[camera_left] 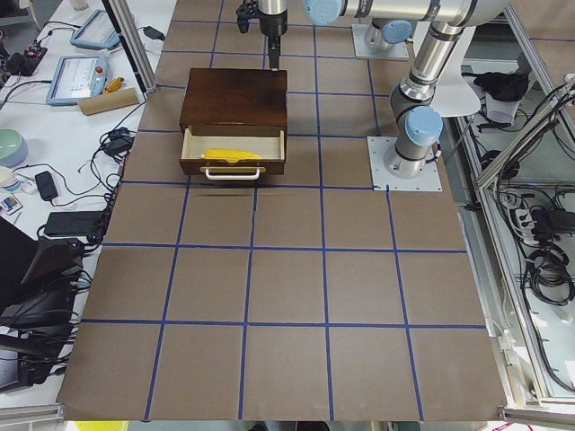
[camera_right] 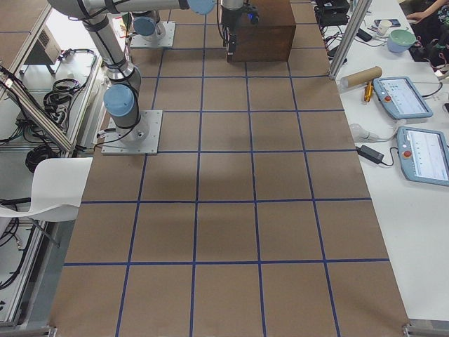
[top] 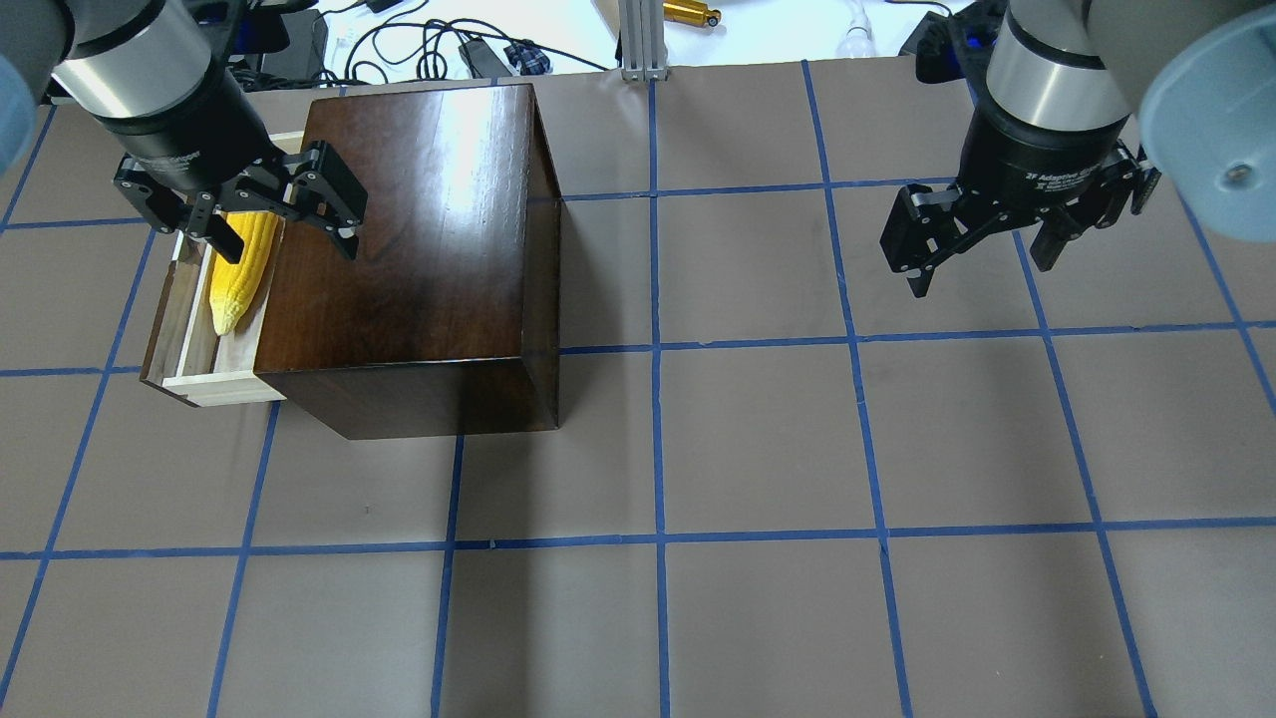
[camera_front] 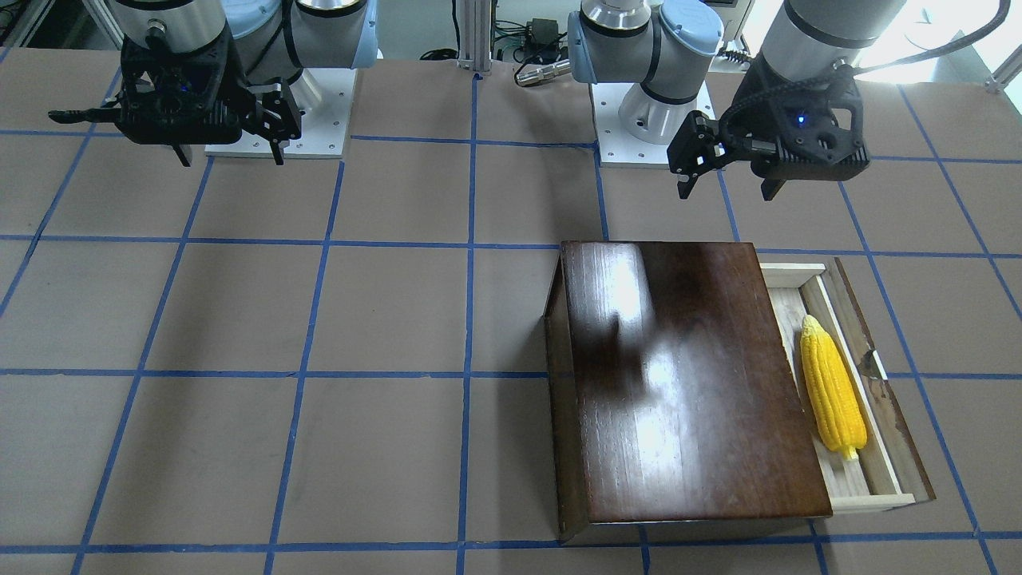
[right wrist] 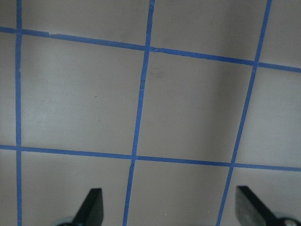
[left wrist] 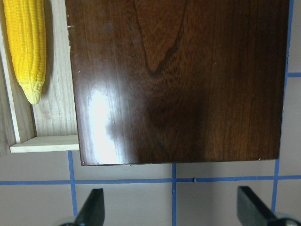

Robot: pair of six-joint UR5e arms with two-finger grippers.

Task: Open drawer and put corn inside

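Observation:
The dark wooden box (top: 419, 239) stands on the table's left half. Its drawer (top: 214, 384) is pulled out, pale wood inside with a dark front panel (camera_front: 886, 383). The yellow corn (top: 242, 267) lies lengthwise in the drawer; it also shows in the front view (camera_front: 832, 385) and the left wrist view (left wrist: 26, 47). My left gripper (top: 289, 244) is open and empty, held high over the edge of the box and drawer, apart from the corn. My right gripper (top: 982, 269) is open and empty above bare table on the right.
The brown table carries a grid of blue tape (top: 656, 349). The arms' white base plates (camera_front: 651, 136) sit at the robot side. A side bench with tablets (camera_right: 401, 97), a cardboard tube (camera_right: 360, 76) and cables runs along the far edge.

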